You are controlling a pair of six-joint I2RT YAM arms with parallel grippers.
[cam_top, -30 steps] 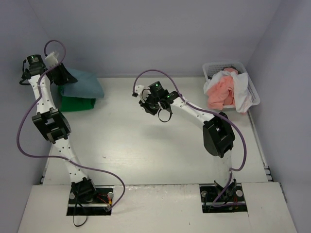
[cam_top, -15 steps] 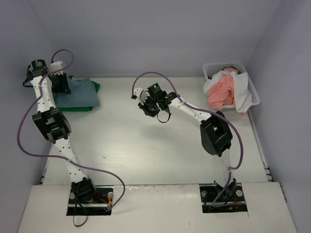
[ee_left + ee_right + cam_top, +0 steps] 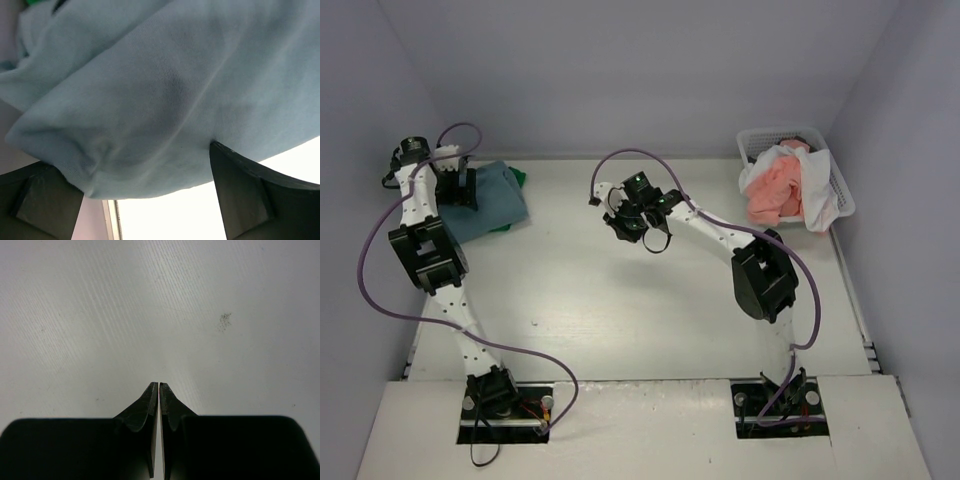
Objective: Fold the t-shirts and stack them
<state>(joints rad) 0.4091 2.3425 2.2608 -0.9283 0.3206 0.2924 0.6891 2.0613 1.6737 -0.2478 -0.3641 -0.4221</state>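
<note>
Blue shirt is laid on green shirt at the far-left corner and could be dragged askew if snagged by the spread left gripper; the right gripper is pressed shut.

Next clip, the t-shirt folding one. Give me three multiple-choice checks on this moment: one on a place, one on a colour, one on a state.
1. Where does the white mesh basket stand?
A) far right corner of the table
B) between the arm bases
C) far left corner

2. What colour is the top t-shirt of the far-left pile?
A) salmon pink
B) light blue
C) dark grey

3. How is the right gripper?
A) wide open
B) shut on a white t-shirt
C) shut, holding nothing

Answers:
1 A, it sits at the back by the right wall.
2 B, its light blue cloth lies over a green t-shirt.
3 C, the fingertips meet above bare table.
</note>
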